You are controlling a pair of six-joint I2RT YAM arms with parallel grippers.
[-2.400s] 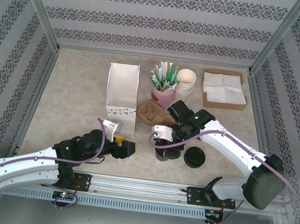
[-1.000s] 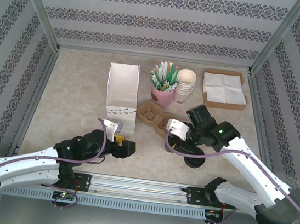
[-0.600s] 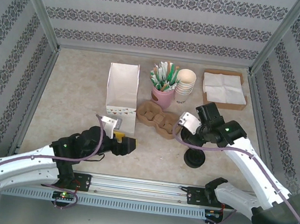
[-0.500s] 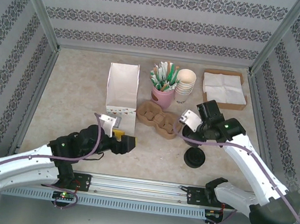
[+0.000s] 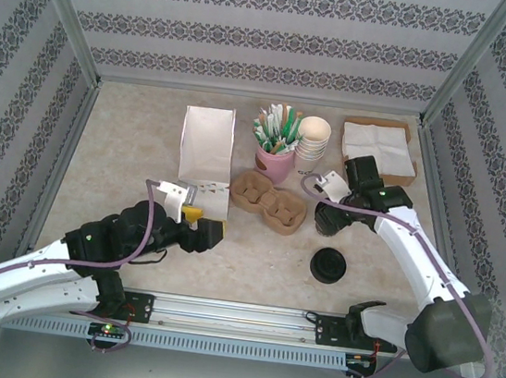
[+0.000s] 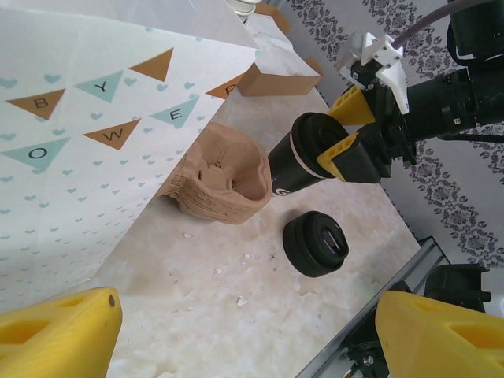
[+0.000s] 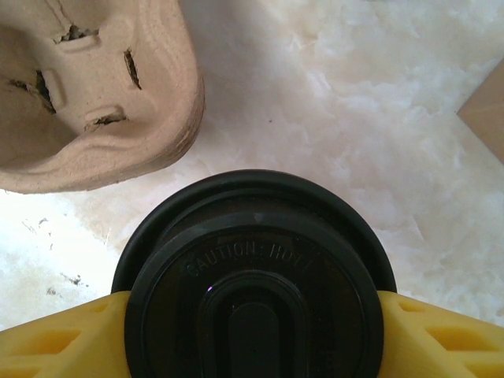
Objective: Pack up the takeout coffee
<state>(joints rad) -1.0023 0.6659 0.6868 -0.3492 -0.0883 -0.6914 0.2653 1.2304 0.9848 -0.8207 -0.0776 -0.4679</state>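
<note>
A takeout coffee cup with a black lid (image 7: 256, 291) is held between the yellow fingers of my right gripper (image 7: 256, 335), which is opening. In the left wrist view the cup (image 6: 303, 161) hangs tilted beside the right end of the brown pulp cup carrier (image 6: 220, 185). From above, the right gripper (image 5: 328, 219) is just right of the carrier (image 5: 268, 200). The white paper bag (image 5: 206, 157) stands upright left of the carrier. My left gripper (image 5: 210, 231) is open and holds nothing, high in front of the bag.
A black stack of lids (image 5: 328, 266) lies on the table in front of the right gripper. A pink holder of stirrers (image 5: 274, 159), stacked paper cups (image 5: 312, 144) and a cardboard napkin box (image 5: 379, 152) stand at the back right.
My right gripper carried the cup from the front of the table back and right, past the lids, to beside the carrier's right end. The left arm rose a little.
</note>
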